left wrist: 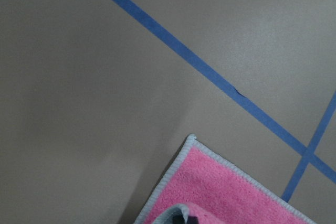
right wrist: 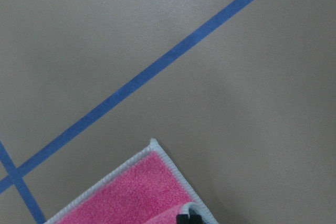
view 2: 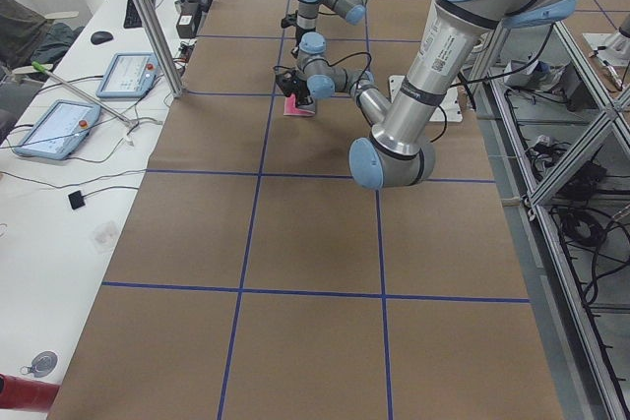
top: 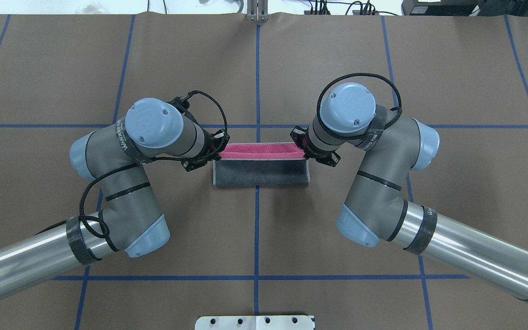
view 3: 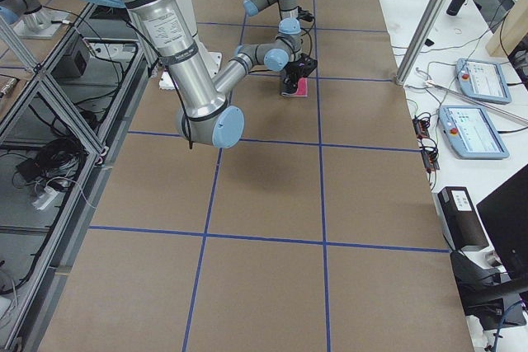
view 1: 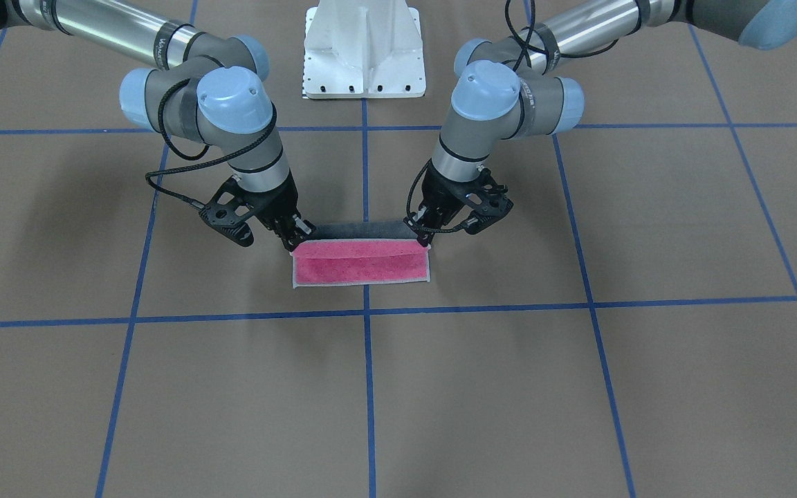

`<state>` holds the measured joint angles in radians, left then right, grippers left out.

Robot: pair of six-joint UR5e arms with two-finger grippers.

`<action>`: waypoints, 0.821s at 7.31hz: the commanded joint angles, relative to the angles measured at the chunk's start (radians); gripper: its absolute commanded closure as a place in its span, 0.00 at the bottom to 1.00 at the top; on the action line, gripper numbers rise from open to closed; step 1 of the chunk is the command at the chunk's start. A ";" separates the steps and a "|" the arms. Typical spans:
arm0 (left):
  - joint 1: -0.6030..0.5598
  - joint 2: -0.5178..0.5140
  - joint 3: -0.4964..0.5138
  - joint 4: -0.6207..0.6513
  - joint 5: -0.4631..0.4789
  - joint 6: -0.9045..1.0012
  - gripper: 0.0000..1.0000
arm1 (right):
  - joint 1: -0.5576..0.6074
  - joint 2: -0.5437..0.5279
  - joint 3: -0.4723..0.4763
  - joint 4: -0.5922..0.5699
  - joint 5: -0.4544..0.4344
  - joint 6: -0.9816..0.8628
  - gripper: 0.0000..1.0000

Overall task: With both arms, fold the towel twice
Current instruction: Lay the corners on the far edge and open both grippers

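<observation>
Seen from above, the left arm reaches in from the left, and the left gripper (view 1: pixel 424 237) has its jaws pinched on one raised corner of the towel (top: pixel 260 173). The towel lies at the centre of the brown table (top: pixel 264 238), across a blue tape line (top: pixel 257 91). Its grey face is lifted as a flap and a pink strip lies flat beyond it. On the right, the right gripper (view 1: pixel 296 239) is pinched on the other raised corner. If one arm travels ahead of the other, the fold would likely land skewed. A thin pinch could also let a corner slip free. From above, the wrists hide both sets of fingertips. Each wrist camera shows mostly bare table, with a pink corner and a dark sliver at the bottom. In the side views the towel is tiny.
</observation>
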<state>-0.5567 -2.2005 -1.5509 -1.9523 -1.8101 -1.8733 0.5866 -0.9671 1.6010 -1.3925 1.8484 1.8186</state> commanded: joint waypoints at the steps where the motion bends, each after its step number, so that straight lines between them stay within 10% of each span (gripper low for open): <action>1: -0.003 -0.001 0.005 0.000 0.000 0.002 1.00 | 0.001 0.002 -0.003 0.000 0.000 -0.002 1.00; 6: -0.006 -0.011 0.018 0.000 0.002 0.005 1.00 | 0.013 0.041 -0.050 0.001 0.000 -0.002 1.00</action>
<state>-0.5623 -2.2062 -1.5403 -1.9528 -1.8098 -1.8707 0.5949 -0.9277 1.5523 -1.3914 1.8484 1.8156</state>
